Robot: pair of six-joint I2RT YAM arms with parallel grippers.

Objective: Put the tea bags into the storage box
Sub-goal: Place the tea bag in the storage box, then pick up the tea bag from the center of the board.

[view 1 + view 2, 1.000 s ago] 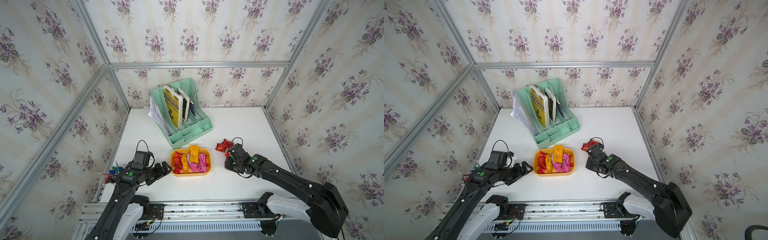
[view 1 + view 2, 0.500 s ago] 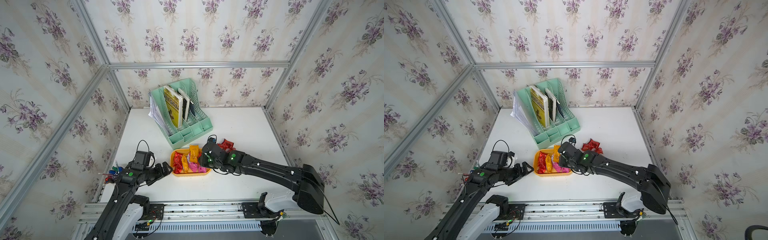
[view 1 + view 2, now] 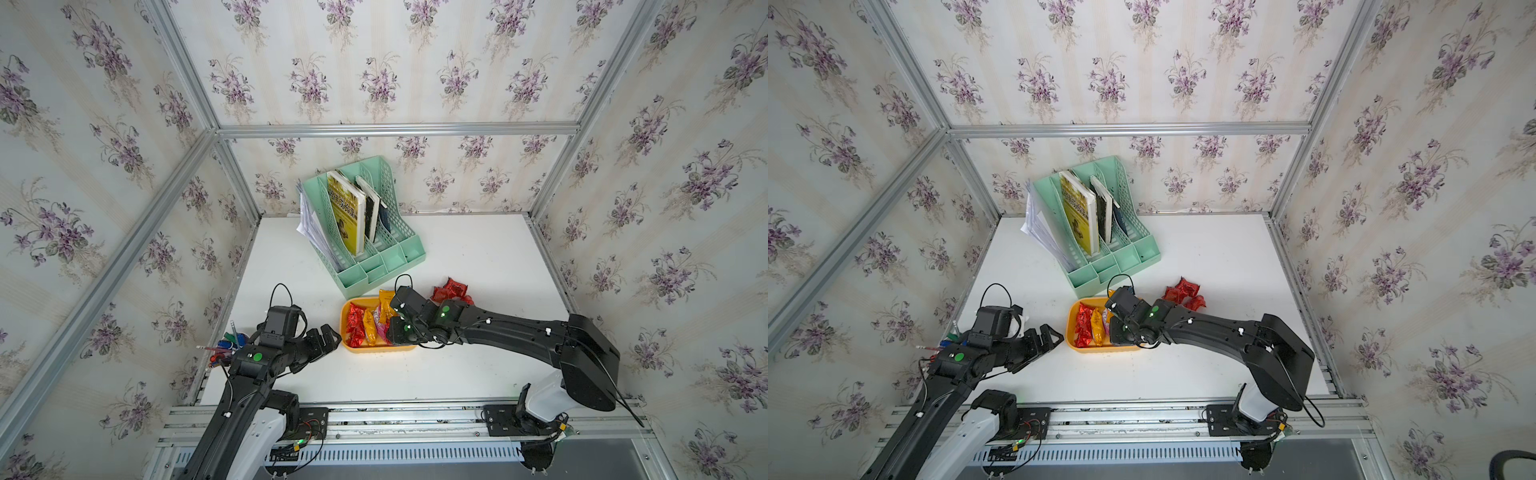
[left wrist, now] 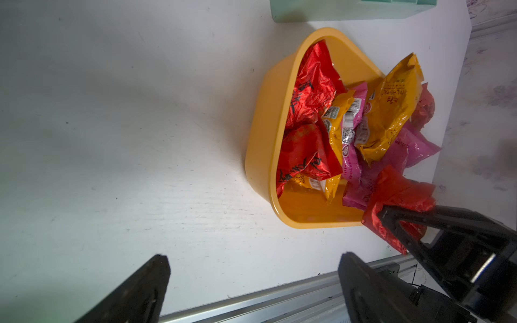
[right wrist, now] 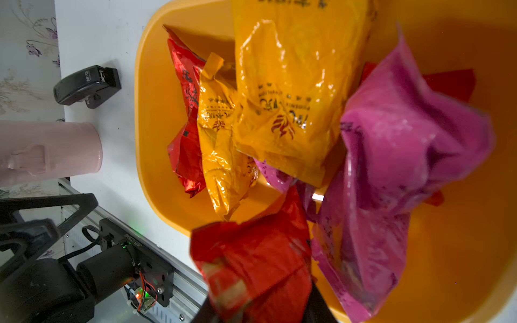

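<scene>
Right gripper swung from the worktop's right side to over the storage box, red tea bag pinched.

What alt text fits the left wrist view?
Yellow-orange storage box on a white table, holding red, orange-yellow and pink tea bags. The right gripper reaches over its rim with a red tea bag at its tips. The left gripper stands open and empty in the foreground; a mint rack sits beyond the box.

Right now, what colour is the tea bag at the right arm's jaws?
Red tea bag, clearest in the left wrist view.
</scene>
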